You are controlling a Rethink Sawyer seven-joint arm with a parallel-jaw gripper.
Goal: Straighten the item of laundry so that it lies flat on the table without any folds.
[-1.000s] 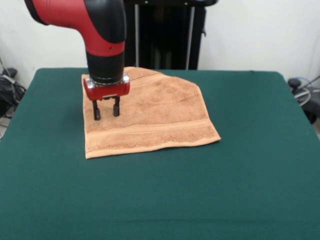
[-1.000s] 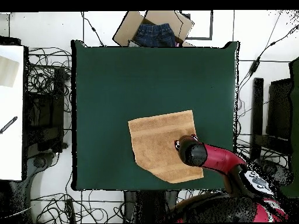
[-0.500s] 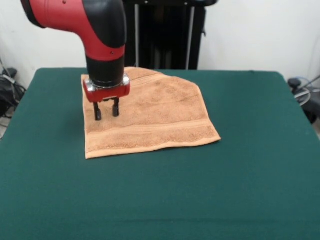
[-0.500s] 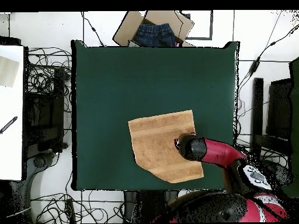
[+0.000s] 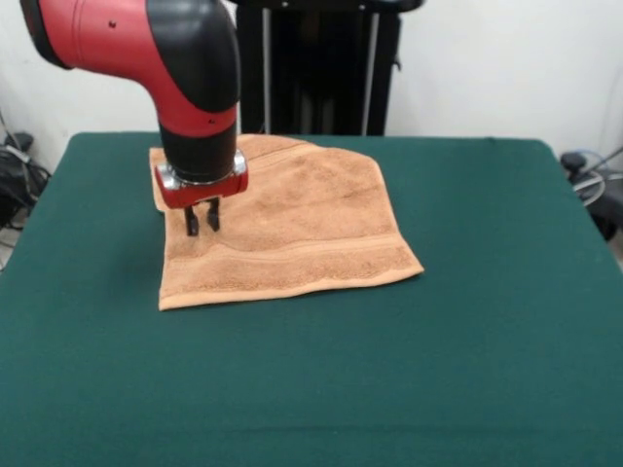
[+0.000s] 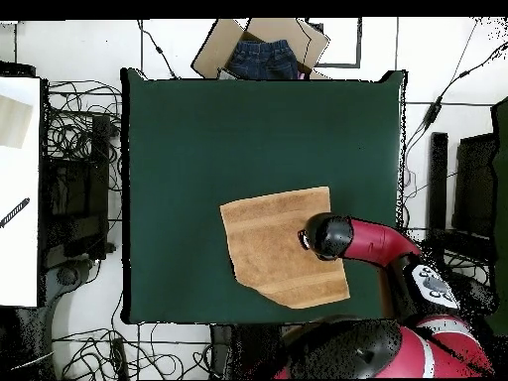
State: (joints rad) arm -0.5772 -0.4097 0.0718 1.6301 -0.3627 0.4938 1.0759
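Observation:
The item of laundry (image 5: 282, 229), an orange-tan towel, lies on the green table (image 5: 467, 350) at its far part, slightly left of the middle, in the front view. A woven band runs near its front edge. Its far right corner is cut off on a slant, as if folded under. My gripper (image 5: 201, 222) stands on the towel's left part, fingers drawn close together with their tips pressed into the cloth. In the overhead view the towel (image 6: 273, 248) lies low and right of the table's (image 6: 198, 149) middle, with the gripper (image 6: 303, 238) at its right part.
A black stand (image 5: 321, 68) rises behind the table. In the overhead view a cardboard box with jeans (image 6: 260, 55) sits beyond the top edge, a white surface (image 6: 20, 189) at the left, and cables lie all round the table.
The fingers have come closer together on the cloth. The gripper has shifted slightly to the left in the front view, and the towel has slid a little that way with it.

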